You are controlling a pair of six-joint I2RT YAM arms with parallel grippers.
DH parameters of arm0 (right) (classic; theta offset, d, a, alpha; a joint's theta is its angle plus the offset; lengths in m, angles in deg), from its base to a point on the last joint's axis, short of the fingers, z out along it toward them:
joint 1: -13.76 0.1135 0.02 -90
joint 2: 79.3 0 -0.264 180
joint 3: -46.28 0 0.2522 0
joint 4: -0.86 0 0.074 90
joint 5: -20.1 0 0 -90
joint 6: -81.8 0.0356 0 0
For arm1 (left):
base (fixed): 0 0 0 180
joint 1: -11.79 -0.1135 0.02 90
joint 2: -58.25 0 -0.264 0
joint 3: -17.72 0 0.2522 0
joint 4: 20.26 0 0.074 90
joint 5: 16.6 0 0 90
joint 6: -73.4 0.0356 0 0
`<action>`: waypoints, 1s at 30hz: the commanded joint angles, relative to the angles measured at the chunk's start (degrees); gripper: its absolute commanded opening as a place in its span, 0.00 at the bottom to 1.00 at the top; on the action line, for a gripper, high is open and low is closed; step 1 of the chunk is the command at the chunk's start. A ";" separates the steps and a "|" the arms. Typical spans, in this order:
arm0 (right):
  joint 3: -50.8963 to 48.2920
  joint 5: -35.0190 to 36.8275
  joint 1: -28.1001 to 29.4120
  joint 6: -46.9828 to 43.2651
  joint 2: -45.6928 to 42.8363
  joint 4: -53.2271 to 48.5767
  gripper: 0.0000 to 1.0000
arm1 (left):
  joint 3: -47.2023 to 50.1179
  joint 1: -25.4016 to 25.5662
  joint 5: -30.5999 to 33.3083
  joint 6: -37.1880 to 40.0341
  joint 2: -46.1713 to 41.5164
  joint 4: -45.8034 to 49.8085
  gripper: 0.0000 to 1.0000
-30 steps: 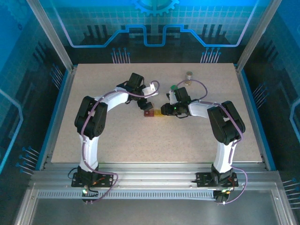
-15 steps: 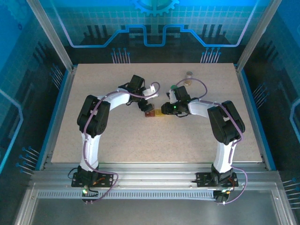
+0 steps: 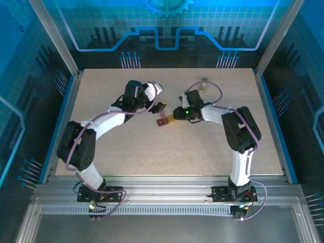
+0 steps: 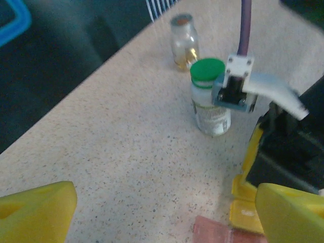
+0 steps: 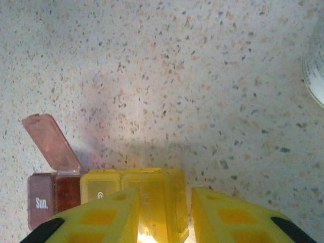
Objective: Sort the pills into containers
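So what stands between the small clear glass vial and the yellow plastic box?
The upright green-capped white bottle stands between them, as seen in the left wrist view.

A pale speckled table [image 3: 167, 152] stands inside an enclosure of blue gridded panels [image 3: 25, 76] held by silver metal posts [image 3: 53, 35]. The back wall [image 3: 212, 20] carries glowing blue line patterns. Ribbed metal rails [image 3: 162, 195] run along the near edge.

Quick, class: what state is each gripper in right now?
Left gripper: open, empty.
Right gripper: narrow gap over the yellow container; grip cannot be told.
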 commanded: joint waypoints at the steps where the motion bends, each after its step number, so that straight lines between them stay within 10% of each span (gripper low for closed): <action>1: 1.86 1.21 0.99 1.51 1.20 -0.87 0.36 | 7.01 -0.23 3.78 -11.26 -6.54 -10.29 0.92; 20: 4.13 16.23 2.79 -11.33 -17.11 -15.76 0.51 | 16.42 -1.14 13.28 -38.98 -36.04 6.72 0.99; 30: 15.05 28.78 1.55 -25.40 -10.54 -22.74 0.67 | 24.52 -6.05 12.34 -50.34 -38.52 2.94 0.99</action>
